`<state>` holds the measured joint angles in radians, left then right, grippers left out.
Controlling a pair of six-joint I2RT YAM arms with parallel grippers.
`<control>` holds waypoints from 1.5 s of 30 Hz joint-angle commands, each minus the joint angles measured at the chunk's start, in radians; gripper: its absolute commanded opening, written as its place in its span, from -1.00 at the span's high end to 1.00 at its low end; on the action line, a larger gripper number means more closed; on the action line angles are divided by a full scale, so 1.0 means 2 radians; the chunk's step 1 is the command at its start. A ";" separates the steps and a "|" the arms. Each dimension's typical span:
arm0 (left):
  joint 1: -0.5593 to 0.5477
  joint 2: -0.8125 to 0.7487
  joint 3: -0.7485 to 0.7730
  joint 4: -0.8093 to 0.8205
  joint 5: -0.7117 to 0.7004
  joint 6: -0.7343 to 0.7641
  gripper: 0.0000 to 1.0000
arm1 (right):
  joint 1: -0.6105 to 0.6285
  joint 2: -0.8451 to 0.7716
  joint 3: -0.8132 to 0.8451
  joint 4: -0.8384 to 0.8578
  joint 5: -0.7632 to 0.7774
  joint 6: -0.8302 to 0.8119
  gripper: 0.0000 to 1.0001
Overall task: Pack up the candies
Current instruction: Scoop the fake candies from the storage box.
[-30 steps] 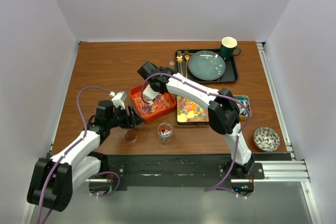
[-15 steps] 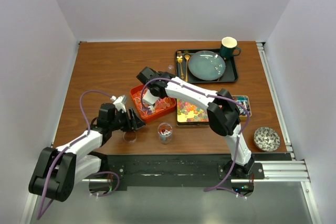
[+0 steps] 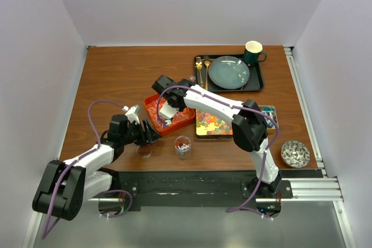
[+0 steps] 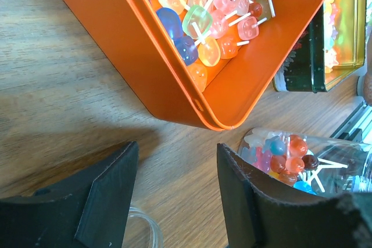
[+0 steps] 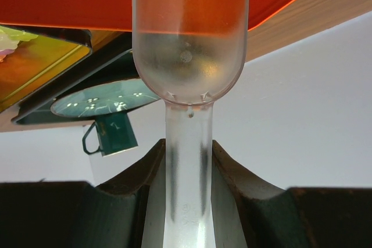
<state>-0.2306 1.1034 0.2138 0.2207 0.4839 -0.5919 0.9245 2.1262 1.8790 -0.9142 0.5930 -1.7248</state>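
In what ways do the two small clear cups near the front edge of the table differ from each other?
The left cup looks empty; the right cup holds colourful candies. The left cup sits right by the open left gripper; the right cup stands farther from it. Both are small, clear and upright.

Orange tray (image 4: 145, 56), multicoloured pastel candies (image 4: 200, 18)

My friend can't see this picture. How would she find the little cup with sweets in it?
Find the orange tray in the middle of the brown table. Two small clear cups stand just in front of it, toward the robot's bases. Yours is the right cup, with bright lollipops inside; the left cup looks empty.
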 commanded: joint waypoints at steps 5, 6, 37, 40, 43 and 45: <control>-0.002 0.005 -0.009 0.041 0.006 0.001 -0.21 | -0.004 0.004 -0.013 -0.045 -0.030 0.026 1.00; -0.002 0.007 -0.010 0.045 0.005 0.003 -0.17 | -0.004 0.006 -0.013 -0.057 -0.043 0.032 1.00; -0.002 0.052 -0.009 0.082 0.005 -0.009 0.08 | 0.032 0.146 0.182 -0.167 -0.142 0.216 1.00; -0.002 0.047 -0.009 0.079 0.004 -0.008 0.08 | 0.034 0.141 0.176 -0.168 -0.165 0.251 1.00; -0.002 0.037 -0.008 0.068 0.000 -0.005 0.08 | 0.033 0.137 0.175 -0.184 -0.197 0.289 1.00; -0.001 0.027 -0.005 0.055 -0.002 -0.003 0.07 | 0.029 0.123 0.165 -0.185 -0.215 0.302 1.00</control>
<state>-0.2306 1.1934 0.1997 0.3450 0.5045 -0.6086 0.9730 2.4222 2.1983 -1.2209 0.3340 -1.2507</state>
